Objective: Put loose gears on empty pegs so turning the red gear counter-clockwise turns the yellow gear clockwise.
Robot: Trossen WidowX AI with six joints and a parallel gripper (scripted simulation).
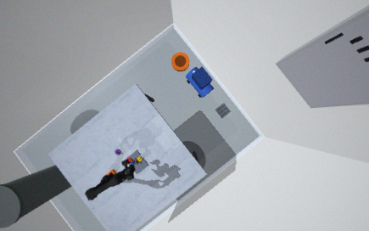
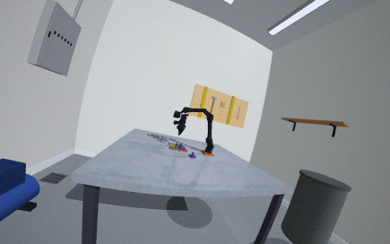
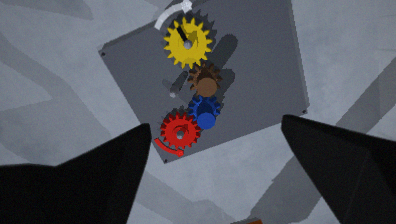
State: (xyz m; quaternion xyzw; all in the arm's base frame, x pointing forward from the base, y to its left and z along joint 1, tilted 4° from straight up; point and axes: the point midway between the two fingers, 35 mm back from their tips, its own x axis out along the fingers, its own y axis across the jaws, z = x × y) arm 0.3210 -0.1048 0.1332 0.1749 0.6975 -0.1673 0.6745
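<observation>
Beyond wrist view, 1 purple gear [image 1: 118, 152] [image 2: 192, 155], on table [image 1: 86, 149] [image 2: 158, 172].

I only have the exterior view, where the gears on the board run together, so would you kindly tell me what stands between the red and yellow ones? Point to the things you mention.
Observer: The wrist view shows a blue gear [image 3: 206, 120] beside the red gear [image 1: 130, 160] [image 2: 183, 149] [image 3: 172, 131], then a brown gear [image 3: 206, 87] beside the yellow gear [image 1: 140, 159] [image 2: 172, 145] [image 3: 198, 50].
Operator: Thank you; is any peg left free?
Observer: Yes, one bare peg [image 3: 173, 94] stands beside the brown gear, on the side away from the board's wider grey area.
Operator: And is the tool holding anything?
Observer: No, the tool [image 1: 129, 163] [image 2: 179, 134] [image 3: 215, 126] is wide open, nothing between its fingers.
</observation>
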